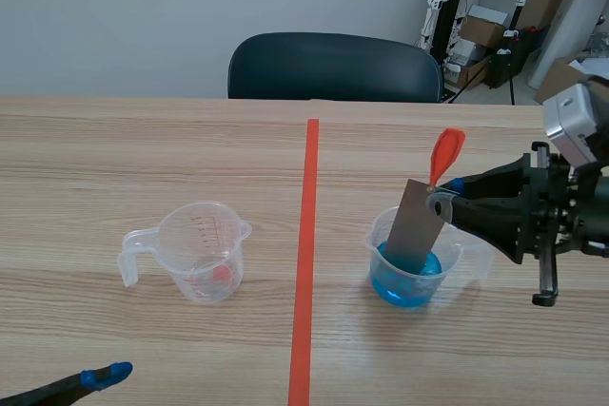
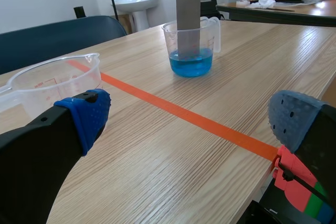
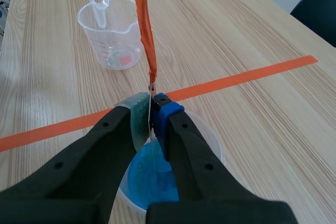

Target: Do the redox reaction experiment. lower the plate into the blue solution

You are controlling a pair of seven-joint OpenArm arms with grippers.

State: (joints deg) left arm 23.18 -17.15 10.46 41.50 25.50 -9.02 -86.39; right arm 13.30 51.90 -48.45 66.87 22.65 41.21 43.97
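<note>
Located the grey plate (image 1: 417, 227) right of centre in the scene view, standing on end inside a clear cup (image 1: 374, 254) with its lower edge at or just under the blue solution (image 1: 419, 284); unable to tell the depth of dip. Recorded its long axis as close to upright, leaning at the top toward the right edge of the frame. Found the upper end pinched between the pads of the right gripper (image 1: 445, 199), entering level from the right edge, with an orange tab (image 1: 447, 151) sticking up above the grip. Checked against the right wrist view: fingers pressed onto the thin plate (image 3: 151, 129), seen edge-on, with cup and solution directly beneath. Judged the step as under way: calls for straight downward travel along the plate's own axis, with the lower edge held off the cup wall. Noted the left gripper (image 2: 184, 124) low at the lower left corner of the scene view, well apart from the cup, fingers spread wide on nothing. Rated the right arm as the only one placed to act. Logged an empty jug (image 1: 202, 254) left of centre, across the orange tape line (image 1: 306, 263) from the cup, and a dark chair (image 1: 333, 66) beyond the table (image 1: 114, 159) at top centre. Flagged one risk: tipping the light cup by a sideways push of the plate.
</note>
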